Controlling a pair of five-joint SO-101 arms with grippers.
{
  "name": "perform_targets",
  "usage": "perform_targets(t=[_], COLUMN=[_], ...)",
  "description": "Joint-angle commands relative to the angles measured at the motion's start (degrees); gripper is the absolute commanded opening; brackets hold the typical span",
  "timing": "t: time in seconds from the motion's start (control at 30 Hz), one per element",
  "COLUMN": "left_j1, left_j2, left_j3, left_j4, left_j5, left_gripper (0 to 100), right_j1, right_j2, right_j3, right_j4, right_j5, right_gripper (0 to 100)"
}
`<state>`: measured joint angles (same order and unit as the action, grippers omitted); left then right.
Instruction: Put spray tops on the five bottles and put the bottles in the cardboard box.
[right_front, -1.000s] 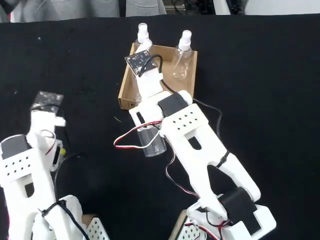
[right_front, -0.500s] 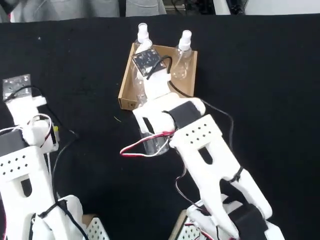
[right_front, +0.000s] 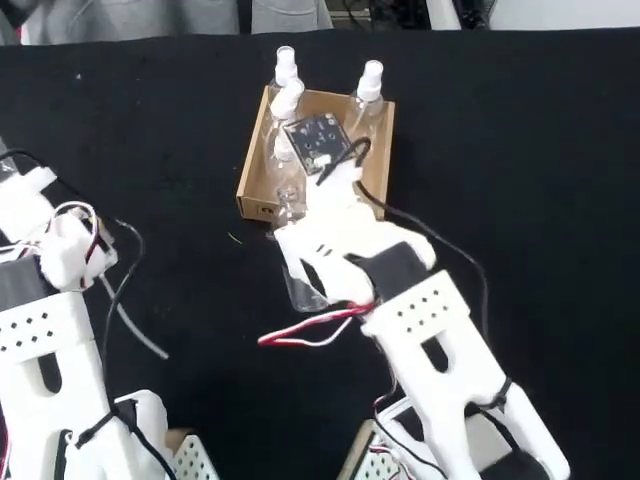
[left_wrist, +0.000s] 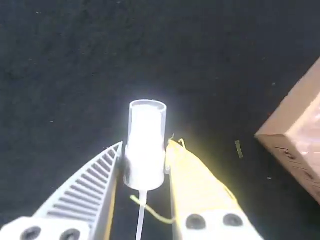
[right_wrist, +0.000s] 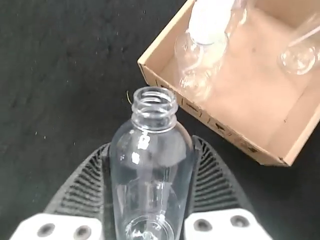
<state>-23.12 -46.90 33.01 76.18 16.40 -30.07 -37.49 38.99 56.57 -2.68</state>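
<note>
High view: the cardboard box (right_front: 250, 175) is being shown on the far part of the black table (right_front: 520, 150), with four capped bottles (right_front: 370, 85) standing upright inside it. The right arm (right_front: 430, 330) is being stretched across the middle of the table, and an uncapped bottle (right_front: 303, 290) is being carried under its forward end, just beside the box's near wall. The left arm (right_front: 45, 330) is being shown at the table's left edge, well apart from the box.

Left wrist view: a white spray top (left_wrist: 146, 125) is being gripped by the left gripper (left_wrist: 144, 150), whose two jaws are being pressed against its sides with only the top's width between them. The top's thin dip tube is being trailed back between the fingers. A corner of the box is being shown nearby over the black surface.

Right wrist view: the uncapped bottle is being clamped around its clear body by the right gripper (right_wrist: 152, 147), the jaws parted just as far as the bottle's width. Its open threaded neck is being pointed toward the box's near corner. Capped bottles are being shown within the box walls.
</note>
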Motion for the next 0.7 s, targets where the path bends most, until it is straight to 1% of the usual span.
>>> perform_targets(t=[0.0,0.13,0.23,0.37,0.47,0.67], left_j1=[3.3,4.44,4.44,4.7,4.7,4.7], left_j2=[-0.44,-2.02,-6.51,-14.33,-20.4,-30.07], left_j3=[-4.0,-3.91,-3.12,2.51,9.19,20.09], left_j4=[0.26,0.09,-1.67,-10.02,-16.79,-26.9], left_j5=[3.78,9.14,11.08,11.6,13.63,16.09], left_gripper=[3,3,3,3,3,3], right_j1=[1.41,1.41,1.41,1.41,1.41,1.41], right_j2=[-4.26,-7.43,-10.15,-12.88,-13.32,-13.49], right_j3=[1.89,3.47,4.53,5.85,5.85,5.93], right_j4=[-5.71,-6.42,-6.51,-6.77,-6.77,-6.77], right_j5=[0.26,0.26,0.09,0.09,0.09,0.26], right_gripper=[2.1,2.1,2.1,2.1,2.1,2.1])
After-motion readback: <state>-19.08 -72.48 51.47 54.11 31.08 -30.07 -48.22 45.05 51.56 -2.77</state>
